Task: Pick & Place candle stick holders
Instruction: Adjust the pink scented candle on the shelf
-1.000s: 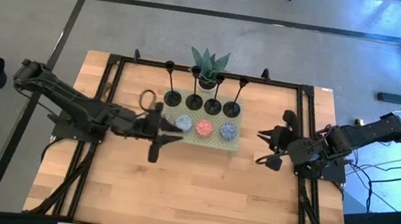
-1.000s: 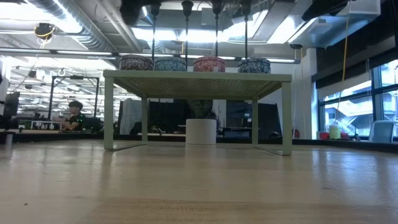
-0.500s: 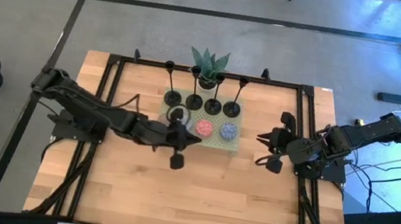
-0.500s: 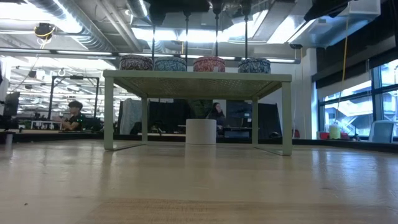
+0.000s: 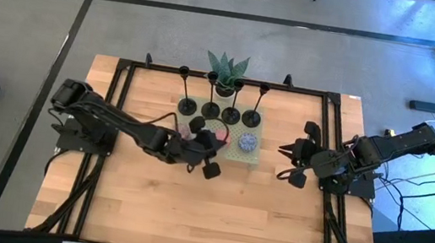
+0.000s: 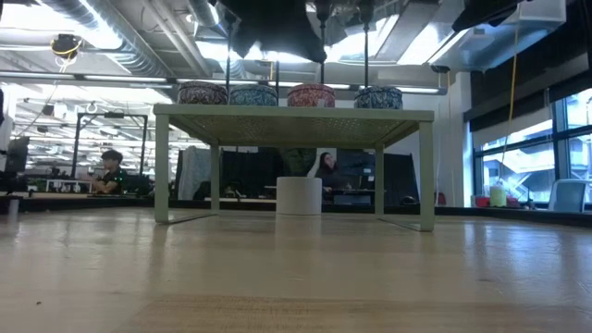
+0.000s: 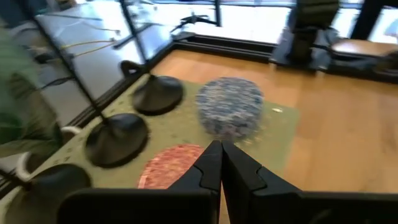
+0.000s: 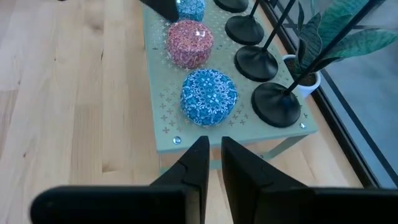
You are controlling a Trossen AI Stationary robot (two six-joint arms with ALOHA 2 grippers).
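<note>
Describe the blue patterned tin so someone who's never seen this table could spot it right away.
Find the pale green perforated stand at the table's far side, by the potted plant. A row of round tins sits along its front edge; the blue patterned tin is the end one nearest the right arm, beside the pink tin.

Four black candle stick holders [image 5: 220,112] upright in a row on the stand

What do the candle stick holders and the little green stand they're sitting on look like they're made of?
The candle stick holders look like metal with a matte black coating: thin rigid stems and smooth, dull round bases. The green stand looks like painted sheet metal: a thin flat top punched with small cross-shaped holes, with fastener heads along its edge. Neither material can be confirmed by sight alone.
</note>
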